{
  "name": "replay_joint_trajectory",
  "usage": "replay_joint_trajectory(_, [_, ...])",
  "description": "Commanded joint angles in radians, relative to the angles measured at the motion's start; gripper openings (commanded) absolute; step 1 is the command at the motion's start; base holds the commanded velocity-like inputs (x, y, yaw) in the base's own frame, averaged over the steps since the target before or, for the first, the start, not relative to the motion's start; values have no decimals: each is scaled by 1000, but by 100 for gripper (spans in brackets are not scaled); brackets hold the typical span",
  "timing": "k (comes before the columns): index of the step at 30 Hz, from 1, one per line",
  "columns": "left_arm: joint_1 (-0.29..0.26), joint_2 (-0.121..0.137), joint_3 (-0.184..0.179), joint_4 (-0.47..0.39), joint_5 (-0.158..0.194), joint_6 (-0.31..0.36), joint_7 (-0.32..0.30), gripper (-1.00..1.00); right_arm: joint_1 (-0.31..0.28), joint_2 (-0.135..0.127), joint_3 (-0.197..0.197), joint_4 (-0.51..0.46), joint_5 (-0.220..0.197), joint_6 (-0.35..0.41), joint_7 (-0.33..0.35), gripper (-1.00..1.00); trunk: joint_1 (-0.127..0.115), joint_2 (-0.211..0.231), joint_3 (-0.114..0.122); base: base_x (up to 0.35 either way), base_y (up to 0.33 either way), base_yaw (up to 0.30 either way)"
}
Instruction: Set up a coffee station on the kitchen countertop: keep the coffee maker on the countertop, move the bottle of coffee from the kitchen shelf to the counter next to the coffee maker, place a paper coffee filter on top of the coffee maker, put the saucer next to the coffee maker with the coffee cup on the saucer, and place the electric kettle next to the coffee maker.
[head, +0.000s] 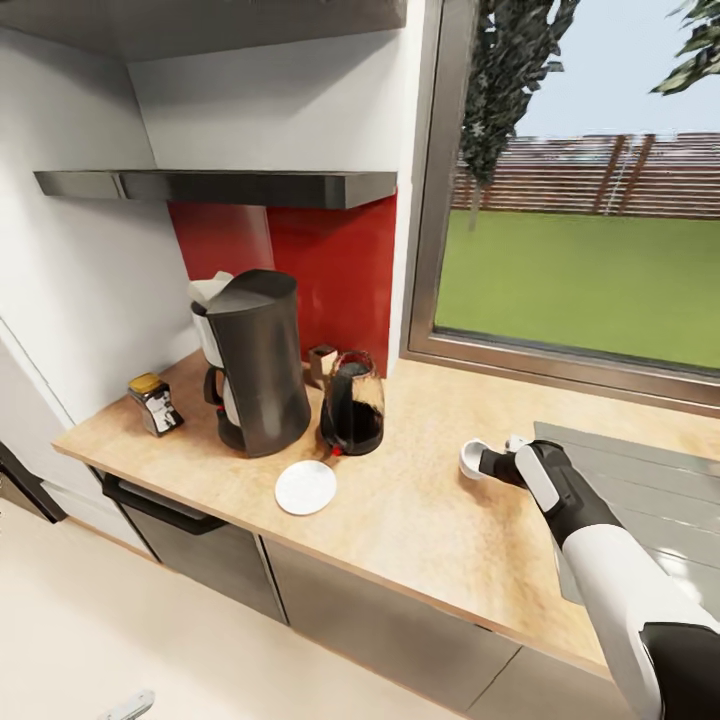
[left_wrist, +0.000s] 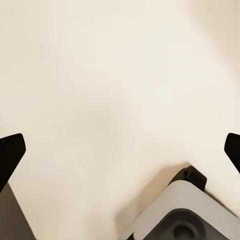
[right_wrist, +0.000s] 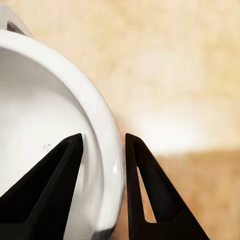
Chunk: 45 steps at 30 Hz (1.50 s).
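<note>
Light wood table (head: 420, 520) carries the saucer (head: 305, 487) before the coffee maker (head: 255, 365). Right gripper (right_wrist: 102, 165) pinches the coffee cup (head: 472, 459) by its rim, well apart from the saucer; that thin hold may let it slip. Left gripper (left_wrist: 120, 150) hangs apart.

I see the table (head: 420, 520), a light wood-look top running from lower left to the right edge of the head view. At its left end stands the bottle of coffee (head: 155, 403), beside it the coffee maker (head: 252, 365), then the electric kettle (head: 354, 405) just to its right. The saucer (head: 306, 487) lies flat in front of them. The coffee cup (head: 472, 459) sits right of centre.
</note>
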Motion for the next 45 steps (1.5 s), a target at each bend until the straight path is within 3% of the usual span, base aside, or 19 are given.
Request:
replay_joint_trajectory(1, [-1,0,8,-1,-3,1,2,100,-1,0,0,-1,-11,3,-9,-100,1,-2,0,0,0,67])
replay_joint_trajectory(13, [-1,-1,7,-1,-4,0,1,100,0,8,0,1,-11,3,-9,-100,1,-2,19,0,95,68])
replay_joint_trajectory(17, [-1,-20,6,-2,-6,-1,1,100,0,8,0,1,-11,3,-9,-100,1,-2,26,0,302,68])
replay_joint_trajectory(30, [-1,-32,5,-3,-9,-3,-4,100,-1,8,0,1,-12,3,-9,-100,1,-2,47,0,314,47])
replay_joint_trajectory(35, [-1,-48,5,-4,-9,-3,-5,100,0,8,0,2,-12,3,-9,-100,1,-2,55,-18,316,2])
replay_joint_trajectory(45, [-1,-55,5,-4,-58,-3,-5,100,0,8,0,2,-12,3,-8,-100,1,-2,68,-242,194,0])
